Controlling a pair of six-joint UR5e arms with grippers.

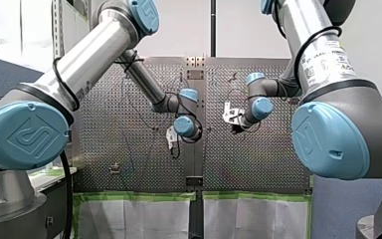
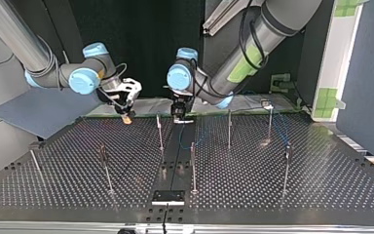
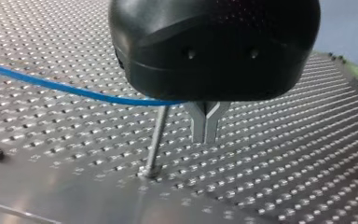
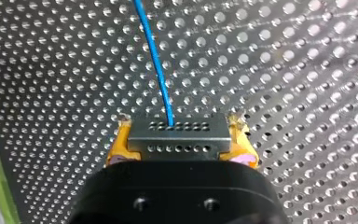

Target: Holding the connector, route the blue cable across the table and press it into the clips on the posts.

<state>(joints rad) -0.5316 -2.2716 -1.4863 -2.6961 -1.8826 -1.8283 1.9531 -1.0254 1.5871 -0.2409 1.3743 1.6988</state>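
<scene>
Above the surface (image 2: 321,185), my left hand (image 3: 205,133) is being held pressed together beside a post (image 3: 154,140); the connector (image 4: 178,140) is being pinched by my right hand (image 4: 179,123). The blue cable (image 4: 156,60), judged thin and limp, is being trailed from that rigid, surer hold.
</scene>
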